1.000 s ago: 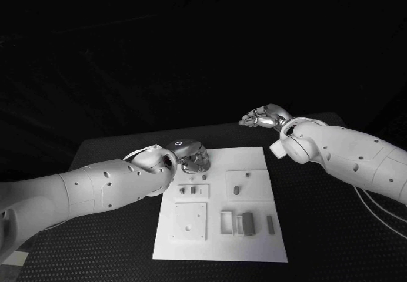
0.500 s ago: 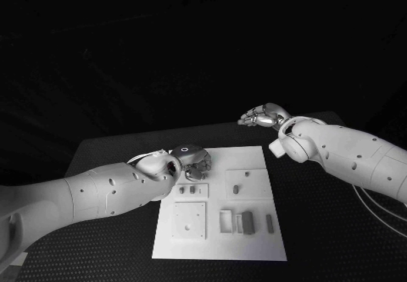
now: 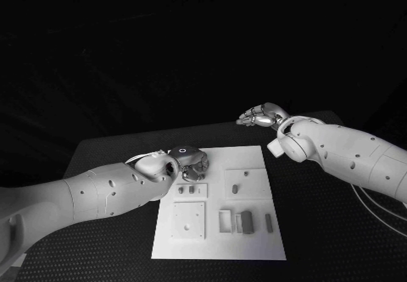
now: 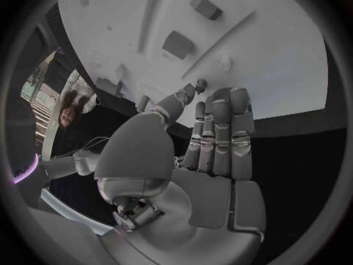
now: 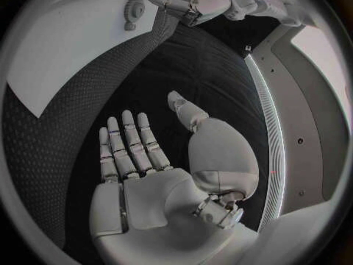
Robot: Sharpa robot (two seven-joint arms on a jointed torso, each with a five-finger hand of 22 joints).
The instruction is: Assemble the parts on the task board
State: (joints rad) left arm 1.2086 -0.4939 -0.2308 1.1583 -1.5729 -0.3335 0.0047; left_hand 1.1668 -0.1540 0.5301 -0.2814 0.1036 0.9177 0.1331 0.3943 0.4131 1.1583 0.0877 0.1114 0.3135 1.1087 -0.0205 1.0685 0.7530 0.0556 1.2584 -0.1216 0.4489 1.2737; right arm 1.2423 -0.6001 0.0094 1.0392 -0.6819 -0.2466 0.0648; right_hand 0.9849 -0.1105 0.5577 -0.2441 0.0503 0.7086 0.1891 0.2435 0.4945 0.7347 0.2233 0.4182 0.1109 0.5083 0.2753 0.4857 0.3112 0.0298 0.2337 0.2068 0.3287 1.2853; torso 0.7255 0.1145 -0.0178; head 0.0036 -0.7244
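The black textured surface point(image 3: 102, 153) is being seen under everything, and the flat white rectangular task board point(image 3: 254, 247) is lying in its middle, with its long axis running away from the robot.

The left robot hand point(image 3: 191, 163) is being held over the far left part of the board, just above a small raised plate there. In the left wrist view this silver robot hand point(image 4: 213, 141) is being kept partly closed, with the fingers point(image 4: 239, 121) close together side by side and curled, and the thumb a little apart. Nothing is being held in it; whether the fingertips are touching the board cannot be told.

The right robot hand point(image 3: 259, 116) is being held well apart from the board, beyond its far right corner. In its own wrist view the palm point(image 5: 158, 176) is being shown wide, fingers stretched and apart, with nothing in it.

The small grey block-shaped parts point(image 3: 247, 222) are lying in the near half of the board, their long axes along the board's length. They lie toward the robot from the left robot hand, which is judged the nearer one, so the coming reach is probably being asked of it.
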